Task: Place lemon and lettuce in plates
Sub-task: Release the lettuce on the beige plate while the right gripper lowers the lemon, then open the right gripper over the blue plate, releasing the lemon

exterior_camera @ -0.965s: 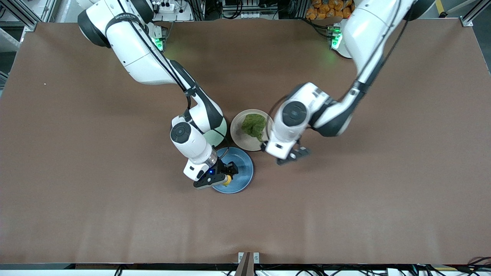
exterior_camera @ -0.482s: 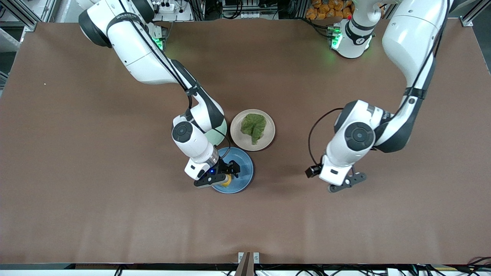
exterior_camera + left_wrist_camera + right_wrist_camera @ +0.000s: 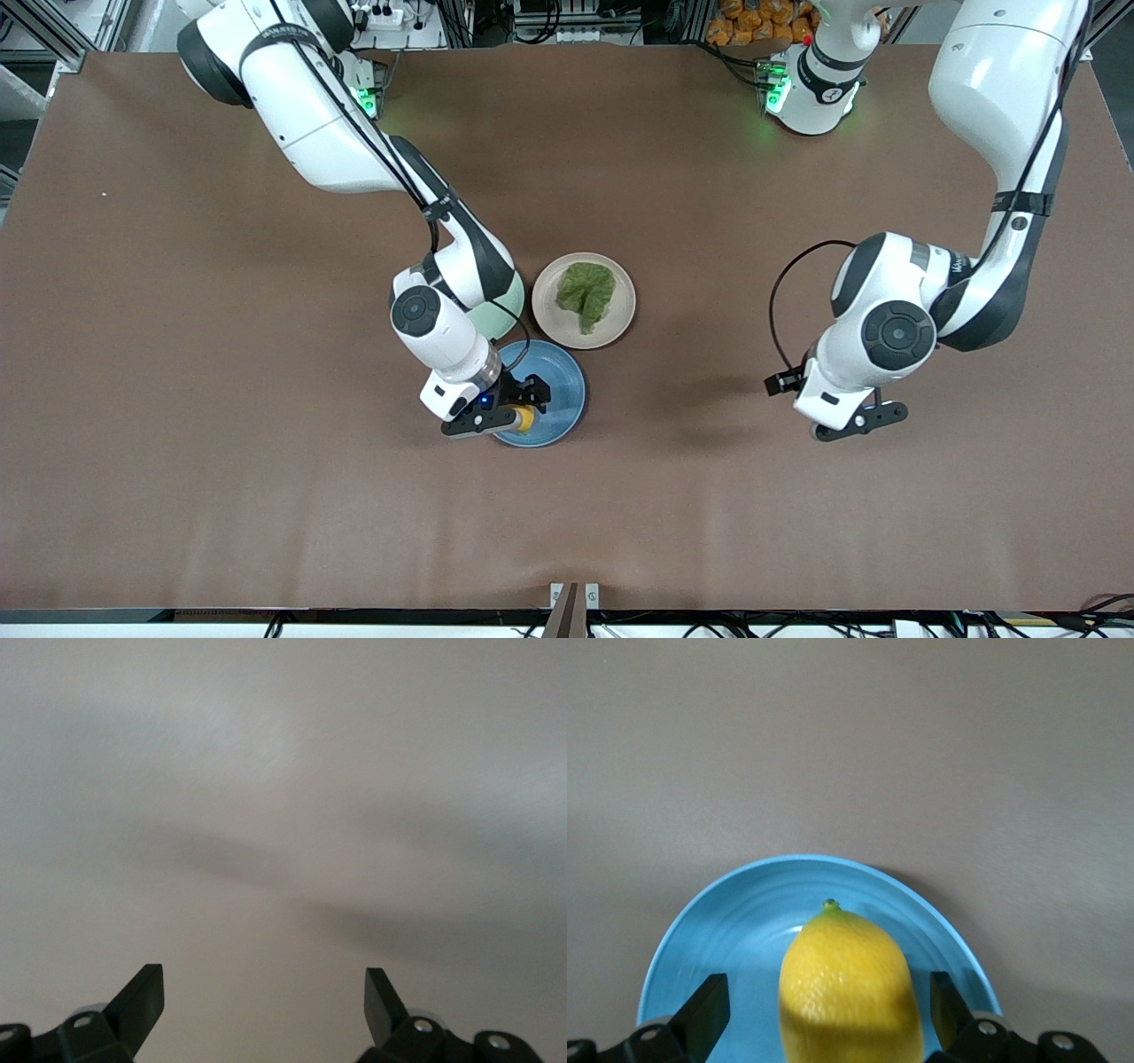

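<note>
now lower centre of frame: right end effector (image 3: 512, 416) spread around lemon (image 3: 524, 418) on blue plate (image 3: 563, 390), apparently releasing; lettuce (image 3: 586, 293) on beige plate (image 3: 620, 321); left end effector (image 3: 861, 424) spread, moving away over bare table (image 3: 177, 354).

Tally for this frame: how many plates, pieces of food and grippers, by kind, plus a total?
Plates: 3, namely blue plate, beige plate, mint plate
Food: 2, namely lemon on the blue plate, lettuce on the beige plate
Grippers: 2, namely right gripper open around the lemon, left gripper open over bare table
Total: 7
</note>
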Tool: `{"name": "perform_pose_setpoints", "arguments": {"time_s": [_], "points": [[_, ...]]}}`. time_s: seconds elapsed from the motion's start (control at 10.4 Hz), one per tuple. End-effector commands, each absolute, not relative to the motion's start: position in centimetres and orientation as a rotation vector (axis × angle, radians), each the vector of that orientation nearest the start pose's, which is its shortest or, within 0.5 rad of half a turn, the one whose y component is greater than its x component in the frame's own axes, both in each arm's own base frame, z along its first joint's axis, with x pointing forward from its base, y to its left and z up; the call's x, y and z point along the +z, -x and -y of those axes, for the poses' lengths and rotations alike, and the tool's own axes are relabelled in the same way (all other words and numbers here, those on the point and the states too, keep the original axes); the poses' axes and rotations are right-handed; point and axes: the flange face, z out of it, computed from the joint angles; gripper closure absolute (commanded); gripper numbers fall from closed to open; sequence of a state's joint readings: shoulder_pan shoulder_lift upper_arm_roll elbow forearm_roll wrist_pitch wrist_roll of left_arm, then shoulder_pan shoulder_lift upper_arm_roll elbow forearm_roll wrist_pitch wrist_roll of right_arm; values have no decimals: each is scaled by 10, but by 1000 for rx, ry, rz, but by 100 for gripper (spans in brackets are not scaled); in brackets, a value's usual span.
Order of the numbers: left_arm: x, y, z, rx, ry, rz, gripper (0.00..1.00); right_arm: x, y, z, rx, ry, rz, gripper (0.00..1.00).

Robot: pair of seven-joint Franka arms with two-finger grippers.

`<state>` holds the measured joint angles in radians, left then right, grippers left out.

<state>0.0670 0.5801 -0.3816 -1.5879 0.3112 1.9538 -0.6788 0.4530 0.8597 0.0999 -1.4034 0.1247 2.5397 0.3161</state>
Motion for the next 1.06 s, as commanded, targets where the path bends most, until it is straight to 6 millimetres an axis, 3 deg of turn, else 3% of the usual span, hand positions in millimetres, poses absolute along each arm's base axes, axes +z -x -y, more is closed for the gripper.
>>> {"name": "perform_pose_setpoints", "arguments": {"time_s": [0.0,0.19,0.68,0.96], "points": [[301,-613,152,217,2931,307,0,287,-651,-359,-149,2911,132,0],[308,-593,140,277,2957,275,0,324,-653,-328,-81,2938,169,0],[346,-552,119,315,3006,250,0,394,-643,-176,197,2980,315,0],[379,-542,117,251,3023,263,0,444,-631,-115,253,3017,231,0]]}}
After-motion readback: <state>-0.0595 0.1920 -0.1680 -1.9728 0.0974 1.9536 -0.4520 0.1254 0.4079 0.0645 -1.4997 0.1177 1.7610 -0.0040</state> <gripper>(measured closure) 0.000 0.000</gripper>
